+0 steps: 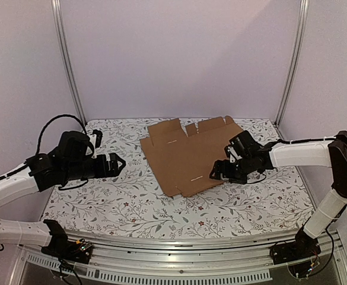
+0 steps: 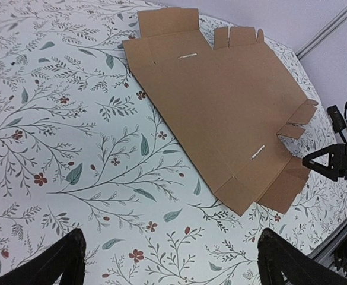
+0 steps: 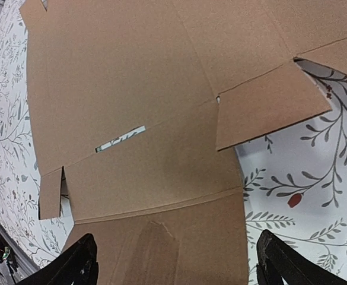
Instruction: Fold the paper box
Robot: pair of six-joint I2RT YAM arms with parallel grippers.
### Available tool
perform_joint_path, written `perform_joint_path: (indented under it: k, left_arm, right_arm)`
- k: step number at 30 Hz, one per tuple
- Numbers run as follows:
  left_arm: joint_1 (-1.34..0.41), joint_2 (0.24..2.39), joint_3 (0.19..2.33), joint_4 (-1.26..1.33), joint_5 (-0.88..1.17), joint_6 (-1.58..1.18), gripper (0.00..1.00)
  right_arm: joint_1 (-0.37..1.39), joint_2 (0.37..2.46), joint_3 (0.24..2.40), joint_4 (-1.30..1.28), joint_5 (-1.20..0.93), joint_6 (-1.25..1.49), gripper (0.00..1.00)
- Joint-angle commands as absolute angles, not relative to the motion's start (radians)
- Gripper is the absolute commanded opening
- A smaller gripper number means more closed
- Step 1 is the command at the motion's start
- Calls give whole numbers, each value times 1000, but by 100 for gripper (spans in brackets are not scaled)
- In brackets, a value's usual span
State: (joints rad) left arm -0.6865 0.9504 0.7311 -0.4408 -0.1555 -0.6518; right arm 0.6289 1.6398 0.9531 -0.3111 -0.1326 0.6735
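Floral table (image 1: 102, 202). The box (image 1: 182, 157) lies flat: light, stiff, probably slides when pushed. We would pinch an edge flap (image 3: 268, 107); left gripper (image 1: 118, 162) and right gripper (image 1: 216, 172) gape wide, empty.

The paper box (image 1: 185, 157) lies flat and unfolded on the counter (image 1: 131, 205). It is a brown cardboard sheet set askew, right of the middle and toward the far side, with small flaps along its far edge. The left tool (image 1: 117, 164) points at the sheet's left side from well apart, over the flowered surface. The right tool (image 1: 217, 171) is at the sheet's near right edge, by a side flap. Whether it touches the cardboard cannot be told. Pale walls (image 1: 179, 59) stand behind.
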Motion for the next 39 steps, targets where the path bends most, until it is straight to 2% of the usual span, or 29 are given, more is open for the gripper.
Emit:
perform_joint_path:
  k: [1, 5, 12, 22, 29, 34, 39]
  left_arm:
    - [-683, 933, 700, -413, -183, -692, 99]
    - [-683, 933, 688, -401, -175, -710, 100]
    - [-683, 935, 683, -393, -170, -720, 99]
    - [-681, 919, 671, -408, -169, -769, 99]
    - [-677, 901, 639, -412, -200, -917, 99]
    - [-672, 889, 574, -342, -190, -1081, 99]
    - [-669, 900, 472, -195, -130, -1282, 98]
  right_arm:
    - [677, 1657, 936, -246, -158, 709, 88]
    - [746, 1676, 946, -227, -160, 732, 81]
    - [867, 1737, 1037, -186, -175, 773, 75]
    - [984, 1994, 1374, -165, -224, 792, 73]
    - [1003, 2151, 1579, -169, -260, 808, 75]
    - [1003, 2101, 1570, -237, -182, 752, 79]
    - [1003, 1974, 1462, -292, -53, 674, 81]
